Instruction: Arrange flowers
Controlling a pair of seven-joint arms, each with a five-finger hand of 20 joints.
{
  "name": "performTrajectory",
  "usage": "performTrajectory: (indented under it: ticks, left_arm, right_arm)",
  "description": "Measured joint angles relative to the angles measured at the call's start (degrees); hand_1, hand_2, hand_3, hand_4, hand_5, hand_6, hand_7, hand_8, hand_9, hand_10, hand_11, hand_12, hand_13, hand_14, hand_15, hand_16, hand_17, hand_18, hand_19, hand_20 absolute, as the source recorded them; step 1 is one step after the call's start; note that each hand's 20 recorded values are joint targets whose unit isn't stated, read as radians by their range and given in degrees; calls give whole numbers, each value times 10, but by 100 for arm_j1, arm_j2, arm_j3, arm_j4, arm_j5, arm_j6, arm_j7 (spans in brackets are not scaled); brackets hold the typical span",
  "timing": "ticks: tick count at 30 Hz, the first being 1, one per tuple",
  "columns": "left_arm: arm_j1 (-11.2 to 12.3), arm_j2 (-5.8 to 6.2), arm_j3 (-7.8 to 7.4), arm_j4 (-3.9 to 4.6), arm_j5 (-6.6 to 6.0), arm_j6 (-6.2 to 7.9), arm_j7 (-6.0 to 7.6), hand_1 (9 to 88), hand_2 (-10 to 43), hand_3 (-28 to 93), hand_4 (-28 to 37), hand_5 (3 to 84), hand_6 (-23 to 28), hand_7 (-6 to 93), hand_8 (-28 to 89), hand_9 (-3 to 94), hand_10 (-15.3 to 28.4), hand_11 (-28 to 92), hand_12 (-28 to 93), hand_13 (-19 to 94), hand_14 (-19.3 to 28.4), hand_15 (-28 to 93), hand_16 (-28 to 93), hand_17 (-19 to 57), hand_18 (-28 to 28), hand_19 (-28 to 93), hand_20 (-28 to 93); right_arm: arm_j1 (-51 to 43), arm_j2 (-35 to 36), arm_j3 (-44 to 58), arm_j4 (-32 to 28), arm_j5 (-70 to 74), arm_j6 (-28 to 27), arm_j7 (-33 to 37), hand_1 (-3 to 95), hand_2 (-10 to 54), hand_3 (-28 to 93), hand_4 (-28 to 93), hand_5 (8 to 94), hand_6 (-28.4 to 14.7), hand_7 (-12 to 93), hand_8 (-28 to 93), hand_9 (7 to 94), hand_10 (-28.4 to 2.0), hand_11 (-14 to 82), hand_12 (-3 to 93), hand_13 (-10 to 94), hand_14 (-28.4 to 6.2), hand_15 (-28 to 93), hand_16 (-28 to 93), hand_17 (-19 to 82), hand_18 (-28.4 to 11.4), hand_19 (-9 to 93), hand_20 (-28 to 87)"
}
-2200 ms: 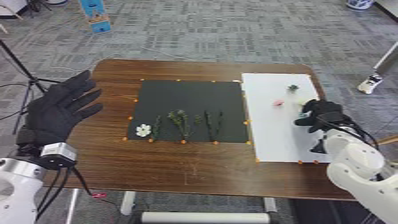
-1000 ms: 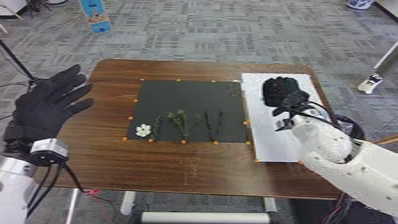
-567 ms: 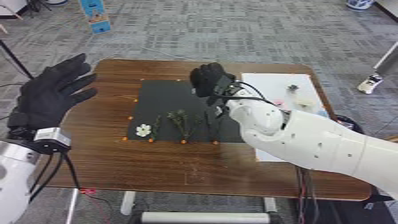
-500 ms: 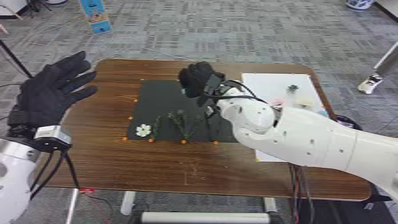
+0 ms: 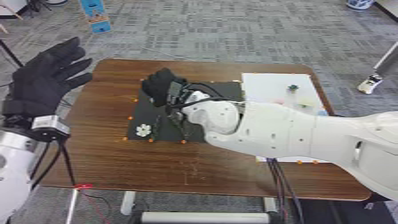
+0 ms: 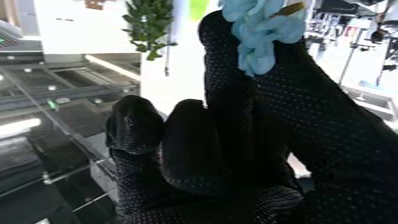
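Head view gives us the brown table (image 5: 102, 170) as the biggest thing, with the right arm (image 5: 293, 132) crossing it from the near right. Beneath the arm lies the dark sheet (image 5: 226, 90), left of the white sheet (image 5: 266, 85). We take the white one as the supply side and the dark one as the ground for the picture.

Our left hand (image 5: 40, 77), fingers straight and spread, is raised beyond the table's left side, probably to leave room for the other. Our right hand (image 5: 158, 86) is above the far left part of the dark sheet.

Green stems (image 5: 185, 131) lie on the near part of that sheet, tops pointing far, so blooms likely belong above them. A white flower (image 5: 144, 130) sits at their left; a green sprig (image 5: 293, 87) and a pink flower (image 5: 279, 101) are on the white sheet.

Right wrist view supplies the grip: thumb and finger closed at their tips on a blue flower (image 6: 258, 37), its petals hanging free, presumably to spare them. Head view supplies its place over the layout. Lowering it gently seems next; petals could snag on the glove.
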Motion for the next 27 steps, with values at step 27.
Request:
performTrajectory:
  ticks: [27]
  left_arm:
    - [-780, 254, 571, 209, 2, -295, -10, 207, -54, 699, -283, 297, 24, 159, -85, 259, 112, 144, 154, 212, 135, 202, 32, -112, 225, 428, 83]
  right_arm:
    - [109, -858, -490, 868, 56, 354, 484, 550, -95, 780, -283, 748, 53, 418, -8, 868, -33, 141, 484, 748, -39, 867, 423, 415, -198, 932, 595]
